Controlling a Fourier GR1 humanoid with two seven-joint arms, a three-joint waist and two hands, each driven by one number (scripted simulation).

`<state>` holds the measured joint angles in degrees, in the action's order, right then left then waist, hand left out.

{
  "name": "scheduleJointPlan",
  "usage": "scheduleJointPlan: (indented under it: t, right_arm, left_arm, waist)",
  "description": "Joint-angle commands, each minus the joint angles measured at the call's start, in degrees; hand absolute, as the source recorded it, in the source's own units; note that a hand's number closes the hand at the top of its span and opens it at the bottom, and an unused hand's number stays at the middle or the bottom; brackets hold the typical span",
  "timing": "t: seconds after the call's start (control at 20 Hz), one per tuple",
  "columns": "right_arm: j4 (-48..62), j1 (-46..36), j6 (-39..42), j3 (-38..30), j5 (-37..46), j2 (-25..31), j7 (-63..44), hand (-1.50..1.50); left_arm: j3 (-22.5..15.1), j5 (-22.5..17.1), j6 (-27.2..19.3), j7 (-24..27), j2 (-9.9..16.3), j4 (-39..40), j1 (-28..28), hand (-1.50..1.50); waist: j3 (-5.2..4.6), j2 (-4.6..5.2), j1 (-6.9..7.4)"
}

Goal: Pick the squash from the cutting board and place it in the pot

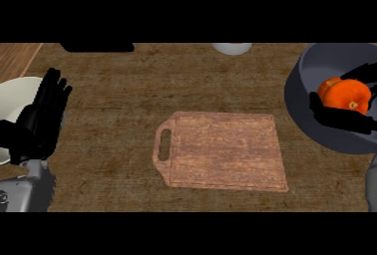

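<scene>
- Over the dark grey pot [298, 107] at the view's right edge, the right hand [340, 118] hangs inside the rim, its black fingers curled round the orange squash [344, 94].
- Black fingers show below and behind the squash, which sits within the pot's outline, well to the right of the cutting board [223, 151]; whether it touches the pot's floor I cannot tell.
- Part of the squash's orange skin shows above the fingers, with a small pale spot near its lower right side.
- At the middle of the counter [132, 69] lies the wooden cutting board, flat, with nothing on it, its slot handle at the left side.
- The board and the pot stand apart, with a strip of brown counter between the board's right edge and the pot's wall.
- Near the view's left edge the left hand [43, 114] rests open, fingers straight and pointing up, holding nothing.
- Behind the left hand a pale plate [16, 94] shows in part, hidden on its right side by the black fingers.
- The left grey forearm [29, 189] comes in from the lower left corner.
- At the top edge, a small pale round thing [233, 48] shows only in part, and a black shape [97, 47] lies to its left; what either is I cannot tell.
</scene>
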<state>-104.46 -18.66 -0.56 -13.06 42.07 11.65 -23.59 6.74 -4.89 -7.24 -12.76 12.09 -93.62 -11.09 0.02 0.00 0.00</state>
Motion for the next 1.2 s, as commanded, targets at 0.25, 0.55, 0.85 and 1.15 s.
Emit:
scheduleJointPlan:
  t: [0.25, 0.55, 0.85, 1.15]
  right_arm:
    - [19.6, -2.0, -9.6, -4.8, 10.1, 10.2, 11.1, 1.50]
    - [41.7, -11.0, -19.8, -5.2, 14.9, 11.8, 16.3, 1.50]
    - [65.2, -19.1, -24.6, -10.4, 9.6, 15.1, 26.6, 1.50]
    - [74.6, -22.2, -17.2, -14.7, 1.5, 14.8, 31.2, -1.50]
  left_arm:
    - [-0.9, 0.6, 0.6, 1.0, -0.6, 0.1, -0.1, 0.00]
    - [-0.3, 0.5, 0.3, -1.5, -0.1, -0.6, -2.1, 0.00]
    - [-2.1, 2.1, -1.1, -2.2, -1.9, -1.0, -3.4, 0.00]
    - [-0.1, 0.5, 0.9, 0.0, -0.6, 0.4, -1.9, 0.00]
  waist:
    - [-0.05, 0.79, 1.25]
    - [0.03, 0.34, 1.27]
    - [0.14, 0.70, 2.03]
    - [0.13, 0.70, 2.06]
